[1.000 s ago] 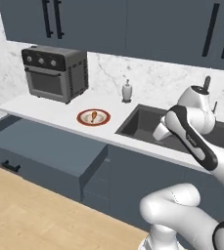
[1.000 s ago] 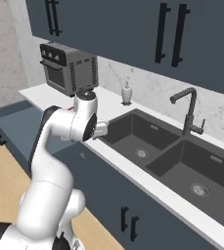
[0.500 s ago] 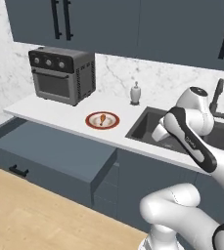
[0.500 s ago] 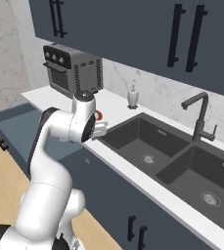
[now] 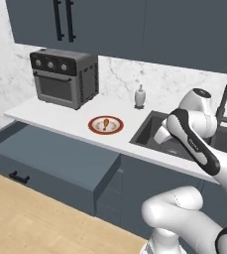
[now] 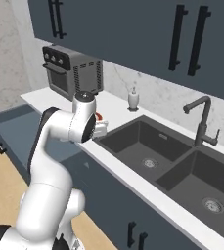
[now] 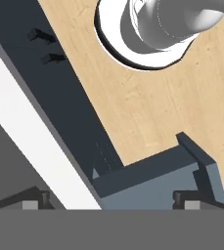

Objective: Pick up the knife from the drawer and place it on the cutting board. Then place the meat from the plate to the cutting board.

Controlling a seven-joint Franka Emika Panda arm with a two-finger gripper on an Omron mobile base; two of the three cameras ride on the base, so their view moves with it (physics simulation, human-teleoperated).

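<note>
Drawer [image 5: 45, 158]: wide, shallow, blue-grey, pulled out toward the near side below the left end of the white counter [image 5: 45, 118]; its short black bar handle [image 5: 19, 176] sits on the front face. The interior as seen from the left base view is a plain grey floor, and whether the knife lies in it cannot be told. In the hand view the corner of the open drawer [image 7: 182, 166] appears against the pale wooden floor [image 7: 147, 107].

Toaster oven [image 5: 64, 77]: dark grey, standing at the far left of the counter against the marble backsplash.

Plate [image 5: 105, 124]: round, white with a red-orange rim, on the counter right of the oven and just left of the sink. The meat [image 5: 105, 123], a small orange-brown chunk, lies at its centre.

Soap dispenser [image 5: 140, 96]: small and pale, farther back, near the wall.

Sink [image 6: 182, 171]: dark double basin set in the counter to the right, with a black faucet [image 6: 201, 122] behind it.

Gripper [image 7: 111, 197]: the two dark finger tips stand wide apart with nothing between them, above the counter edge beside the sink's near left corner. The hand [image 6: 100, 130] shows in the right base view just in front of the plate.
</note>
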